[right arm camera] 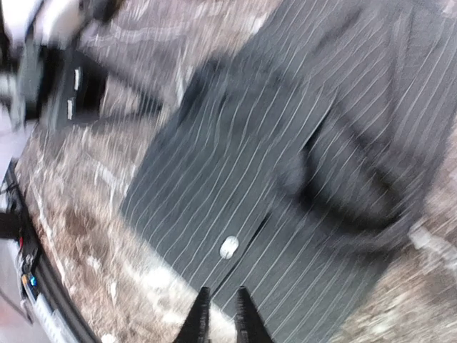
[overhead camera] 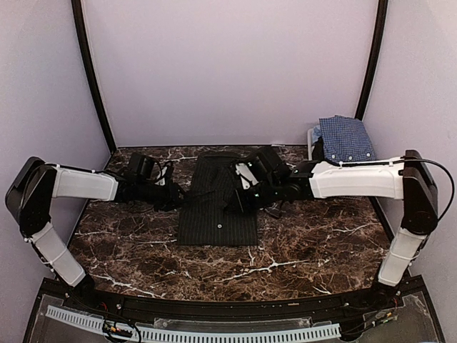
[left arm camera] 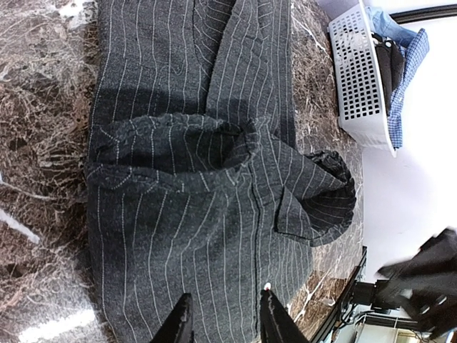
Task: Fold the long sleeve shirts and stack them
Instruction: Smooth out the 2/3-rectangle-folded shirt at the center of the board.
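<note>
The black pinstriped shirt (overhead camera: 216, 204) lies folded into a long strip at the table's middle. It fills the left wrist view (left arm camera: 214, 179), with its collar and a rolled sleeve on top, and the right wrist view (right arm camera: 285, 164), where a white button (right arm camera: 228, 247) shows. My left gripper (overhead camera: 175, 194) is open and empty just over the shirt's left edge (left arm camera: 225, 318). My right gripper (overhead camera: 239, 196) hovers over the shirt's right part, its fingers a narrow gap apart and empty (right arm camera: 222, 318). The blue-and-white check shirt (overhead camera: 345, 138) lies in the basket at the back right.
The white slatted basket (left arm camera: 353, 71) stands at the back right corner with the check shirt (left arm camera: 408, 68) hanging over it. The brown marble table (overhead camera: 314, 236) has a raised black edge at the front. The right wrist view is blurred.
</note>
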Available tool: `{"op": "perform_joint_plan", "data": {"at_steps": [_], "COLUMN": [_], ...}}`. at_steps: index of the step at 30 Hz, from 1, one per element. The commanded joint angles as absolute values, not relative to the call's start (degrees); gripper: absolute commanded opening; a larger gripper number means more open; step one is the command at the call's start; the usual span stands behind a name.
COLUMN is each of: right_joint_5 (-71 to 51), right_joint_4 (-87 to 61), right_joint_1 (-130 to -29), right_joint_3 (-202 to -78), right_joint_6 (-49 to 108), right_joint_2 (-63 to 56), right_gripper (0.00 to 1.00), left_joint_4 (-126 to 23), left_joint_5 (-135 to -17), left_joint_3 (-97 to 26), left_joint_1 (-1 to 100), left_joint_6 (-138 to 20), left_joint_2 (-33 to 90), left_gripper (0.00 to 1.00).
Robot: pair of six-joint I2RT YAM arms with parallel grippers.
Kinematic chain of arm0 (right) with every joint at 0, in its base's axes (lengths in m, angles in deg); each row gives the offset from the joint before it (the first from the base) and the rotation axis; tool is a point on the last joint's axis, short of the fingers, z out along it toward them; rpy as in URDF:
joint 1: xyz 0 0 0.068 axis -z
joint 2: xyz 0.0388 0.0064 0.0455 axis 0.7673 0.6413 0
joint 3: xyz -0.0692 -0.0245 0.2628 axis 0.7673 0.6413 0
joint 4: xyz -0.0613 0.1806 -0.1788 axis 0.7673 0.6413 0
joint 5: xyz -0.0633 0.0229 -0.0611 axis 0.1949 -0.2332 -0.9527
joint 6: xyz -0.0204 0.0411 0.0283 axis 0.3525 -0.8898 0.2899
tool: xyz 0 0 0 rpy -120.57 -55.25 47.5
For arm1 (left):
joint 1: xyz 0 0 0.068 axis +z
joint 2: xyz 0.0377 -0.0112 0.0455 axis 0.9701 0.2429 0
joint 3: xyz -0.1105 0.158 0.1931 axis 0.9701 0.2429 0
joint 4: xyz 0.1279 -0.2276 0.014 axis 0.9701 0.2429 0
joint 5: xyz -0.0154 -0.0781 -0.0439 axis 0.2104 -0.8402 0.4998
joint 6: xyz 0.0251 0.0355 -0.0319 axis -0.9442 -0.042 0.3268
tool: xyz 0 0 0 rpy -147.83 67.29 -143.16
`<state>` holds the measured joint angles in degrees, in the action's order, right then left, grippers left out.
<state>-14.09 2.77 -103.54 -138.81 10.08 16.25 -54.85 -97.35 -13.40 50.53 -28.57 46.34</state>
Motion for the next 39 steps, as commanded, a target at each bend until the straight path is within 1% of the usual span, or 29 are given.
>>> {"op": "perform_joint_plan", "data": {"at_steps": [1,2,4,9,15,20,28,31,35,37,39], "right_joint_5": [-8.9,-8.2,-7.7,-8.4,-8.4,-8.3,-9.7,-10.7,-12.6,-13.1,-11.1], "right_joint_4": [-2.4,-3.3,-4.6,-3.9,-3.7,-3.6,-2.0,-1.4,-1.2,-1.6,-3.8], "right_joint_1": [-104.9,-105.0,-104.9,-103.0,-99.0,-96.9,-96.4,-96.4,-96.4,-96.3,-95.9], "right_joint_3": [-133.0,-132.4,-131.7,-135.2,-140.5,-145.9,-151.6,-152.9,-153.2,-152.5,-151.1], "right_joint_6": [6.9,6.4,6.0,6.2,6.8,7.3,7.4,7.2,6.7,6.1,5.5], "right_joint_2": [16.0,16.4,17.6,23.3,30.0,34.3,39.0,40.4,40.7,40.2,39.2], "right_gripper": [0.07,0.05,0.05,0.04,0.08,0.15,0.38,0.44,0.47,0.45,0.45], "left_joint_4": [-53.4,-53.1,-52.8,-51.6,-50.3,-49.8,-49.8,-49.8,-49.8,-49.8,-49.8], "left_joint_5": [-96.8,-96.5,-96.5,-95.8,-95.3,-95.1,-95.0,-95.3,-95.3,-95.2,-95.0], "left_joint_3": [-15.5,-15.6,-15.9,-16.3,-16.8,-17.0,-17.1,-17.2,-17.2,-17.2,-17.0], "left_joint_1": [50.2,50.2,50.2,50.2,50.2,50.2,50.2,50.2,50.2,50.2,50.2], "left_joint_6": [-29.6,-29.6,-29.7,-30.2,-30.8,-31.1,-31.0,-30.9,-30.8,-30.8,-30.8], "left_joint_2": [46.6,46.6,46.6,45.7,44.8,44.3,43.9,44.1,44.1,43.9,43.8], "left_gripper": [0.3,0.3,0.3,0.29,0.29,0.29,0.29,0.29,0.29,0.29,0.29]}}
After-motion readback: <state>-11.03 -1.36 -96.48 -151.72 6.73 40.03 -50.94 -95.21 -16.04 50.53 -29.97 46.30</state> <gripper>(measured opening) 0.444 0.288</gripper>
